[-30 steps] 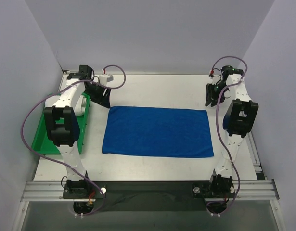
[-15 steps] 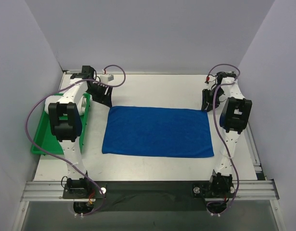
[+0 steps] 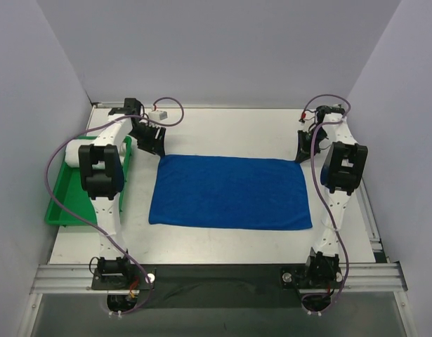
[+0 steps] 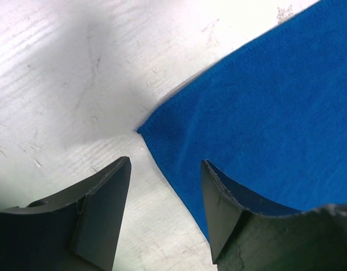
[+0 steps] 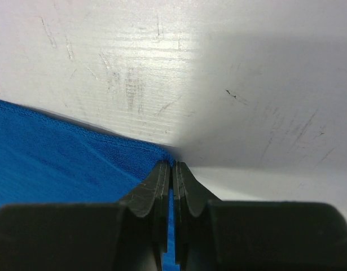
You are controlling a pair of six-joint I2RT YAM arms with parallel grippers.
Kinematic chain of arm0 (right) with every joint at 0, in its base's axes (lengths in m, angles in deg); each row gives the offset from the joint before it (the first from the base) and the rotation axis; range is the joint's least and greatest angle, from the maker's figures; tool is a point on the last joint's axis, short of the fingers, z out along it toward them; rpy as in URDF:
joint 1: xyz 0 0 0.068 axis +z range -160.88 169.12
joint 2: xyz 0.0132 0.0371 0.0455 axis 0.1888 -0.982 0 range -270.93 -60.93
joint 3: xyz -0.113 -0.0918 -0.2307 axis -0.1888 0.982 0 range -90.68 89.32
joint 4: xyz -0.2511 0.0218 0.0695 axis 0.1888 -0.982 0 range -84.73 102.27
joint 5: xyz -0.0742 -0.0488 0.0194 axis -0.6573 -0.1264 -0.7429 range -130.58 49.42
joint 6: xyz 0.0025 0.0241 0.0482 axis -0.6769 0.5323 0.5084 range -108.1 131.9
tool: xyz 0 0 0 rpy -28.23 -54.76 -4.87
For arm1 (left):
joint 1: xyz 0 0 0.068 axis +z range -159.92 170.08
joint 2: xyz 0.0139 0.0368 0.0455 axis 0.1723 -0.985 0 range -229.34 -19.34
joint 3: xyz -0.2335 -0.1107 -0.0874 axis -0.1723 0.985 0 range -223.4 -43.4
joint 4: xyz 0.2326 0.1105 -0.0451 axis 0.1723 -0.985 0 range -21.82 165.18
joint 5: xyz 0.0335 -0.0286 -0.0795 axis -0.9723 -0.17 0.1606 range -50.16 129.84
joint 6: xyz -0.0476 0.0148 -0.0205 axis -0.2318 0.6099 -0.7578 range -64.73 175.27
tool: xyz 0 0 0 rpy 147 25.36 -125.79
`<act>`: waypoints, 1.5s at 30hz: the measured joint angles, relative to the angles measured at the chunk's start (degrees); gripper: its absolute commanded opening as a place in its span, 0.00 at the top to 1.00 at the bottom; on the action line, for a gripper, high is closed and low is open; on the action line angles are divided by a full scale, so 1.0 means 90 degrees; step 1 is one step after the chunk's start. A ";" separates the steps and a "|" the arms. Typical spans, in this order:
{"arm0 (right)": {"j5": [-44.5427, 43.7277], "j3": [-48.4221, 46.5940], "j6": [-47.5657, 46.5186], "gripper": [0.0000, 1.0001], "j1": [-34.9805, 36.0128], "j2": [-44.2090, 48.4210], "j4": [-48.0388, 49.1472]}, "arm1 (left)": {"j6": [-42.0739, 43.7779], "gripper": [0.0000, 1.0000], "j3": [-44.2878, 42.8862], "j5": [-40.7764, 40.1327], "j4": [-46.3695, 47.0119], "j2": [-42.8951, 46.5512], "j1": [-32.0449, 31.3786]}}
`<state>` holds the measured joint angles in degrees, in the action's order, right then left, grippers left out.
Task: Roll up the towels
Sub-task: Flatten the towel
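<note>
Blue towel [image 3: 230, 192] spread flat on the white desk [image 3: 230, 133], roughly mid-desk, long sides running left to right, no fold or roll in it.

Left tool [image 3: 151, 140] low over the towel's far left corner. Fingers well apart, one on the bare desk just left of the corner, the other over the blue cloth, the corner's tip lying in the gap between them. Nothing gripped.

Right tool [image 3: 302, 149] down at the towel's far right corner. Fingers pressed together, tips meeting right where the cloth's corner ends, a thin sliver of blue showing in the slit between them; clamped on that corner edge, as far as the wrist view tells.

Green tray [image 3: 61, 203] at the desk's left edge, partly hidden under the left arm, well apart from the towel.
</note>
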<state>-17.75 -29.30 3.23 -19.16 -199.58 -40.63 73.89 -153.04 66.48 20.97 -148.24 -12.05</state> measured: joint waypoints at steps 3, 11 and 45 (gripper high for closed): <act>0.0002 0.0000 0.0000 1.00 0.0000 0.0000 -0.0002 | -0.0039 0.41 -0.0177 -0.0019 0.0010 -0.0187 0.0000; 0.0019 0.0000 0.0000 1.00 0.0000 0.0000 0.0002 | -0.0080 0.49 -0.0418 -0.0240 0.0163 -0.0614 -0.0022; 0.0245 0.0163 -0.0061 1.00 -0.0119 0.0002 0.0087 | 0.0289 1.00 0.1603 -0.2101 0.2149 0.0452 -0.0855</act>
<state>-15.54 -27.84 2.69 -20.23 -199.55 -39.85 76.49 -138.62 47.57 40.31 -144.18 -19.74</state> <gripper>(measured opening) 0.040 0.054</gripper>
